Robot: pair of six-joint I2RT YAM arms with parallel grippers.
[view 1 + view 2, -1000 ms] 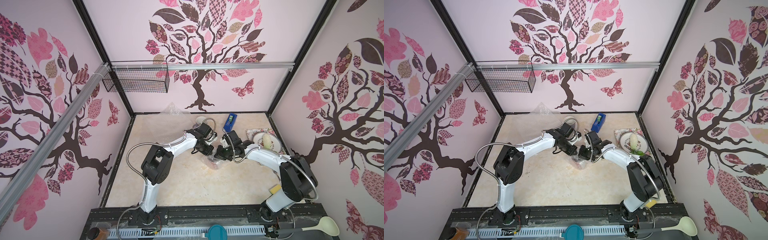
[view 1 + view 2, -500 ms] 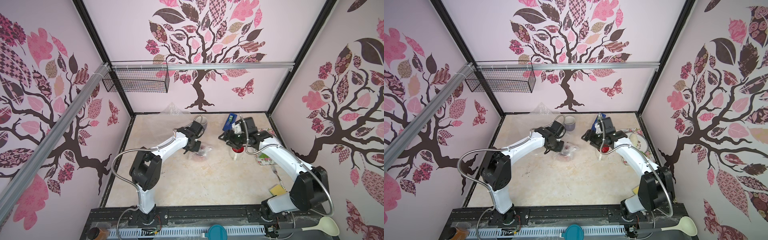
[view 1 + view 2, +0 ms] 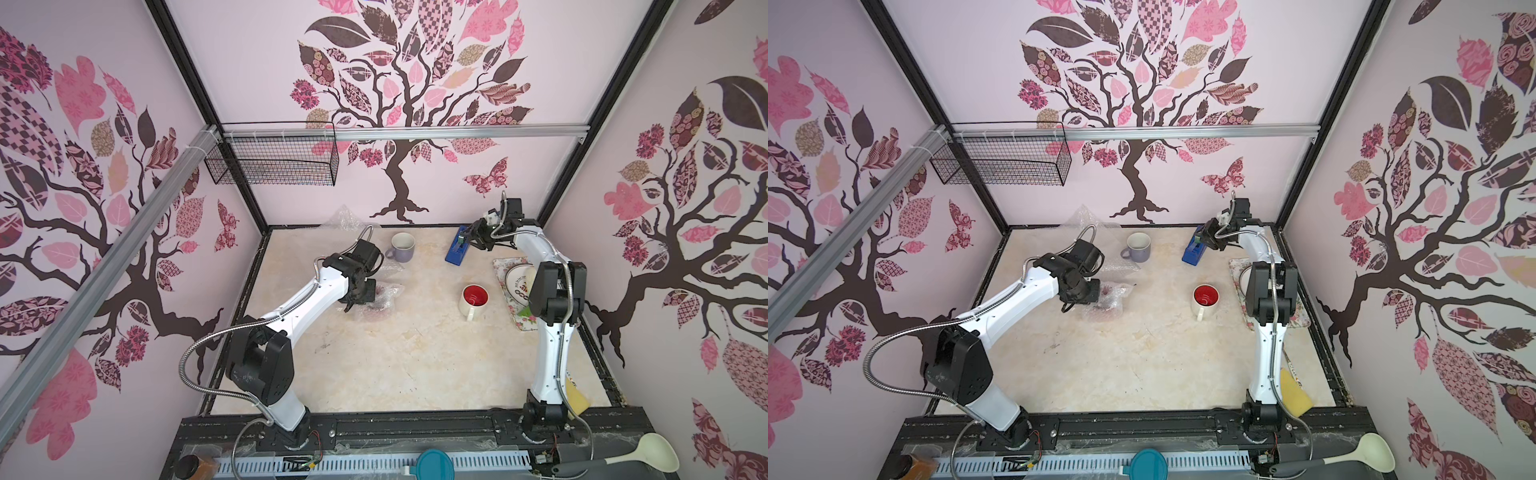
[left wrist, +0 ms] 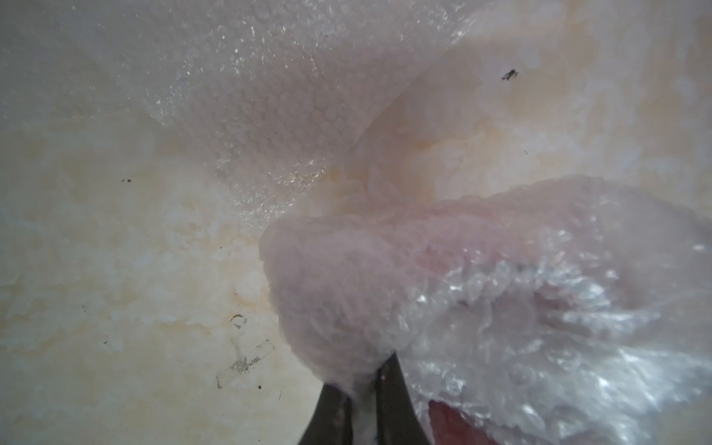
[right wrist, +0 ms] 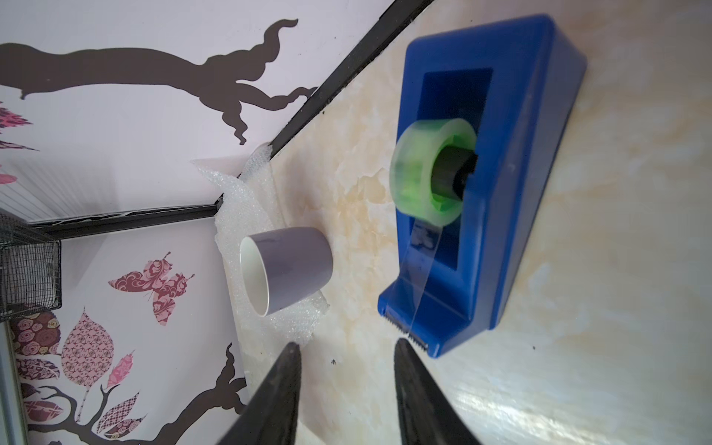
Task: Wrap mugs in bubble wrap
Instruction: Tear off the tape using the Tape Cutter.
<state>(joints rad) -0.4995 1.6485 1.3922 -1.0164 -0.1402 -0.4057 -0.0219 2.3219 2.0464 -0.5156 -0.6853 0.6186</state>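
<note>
A red mug (image 3: 381,300) lies bundled in bubble wrap (image 3: 1111,300) left of the table's middle. My left gripper (image 3: 375,294) is shut on a fold of that wrap (image 4: 346,308); a bit of the mug's red (image 4: 450,424) shows beside its jaws. A lavender mug (image 3: 402,246) (image 5: 287,266) stands at the back on another bubble sheet (image 3: 388,268). The white mug with a red inside (image 3: 474,300) stands bare at the right. My right gripper (image 5: 346,345) is open and empty at the cutter end of the blue tape dispenser (image 5: 493,185).
A crumpled bubble sheet (image 3: 348,217) leans in the back corner. A flowered tray (image 3: 505,266) with a plate lies along the right wall, partly behind the right arm. A wire basket (image 3: 270,162) hangs on the back left rail. A yellow sponge (image 3: 1296,392) sits front right.
My right gripper let go of the bundle, opened and swung to the back right, to the tape dispenser. My left gripper pulled the wrapped mug leftward, still shut on it.
</note>
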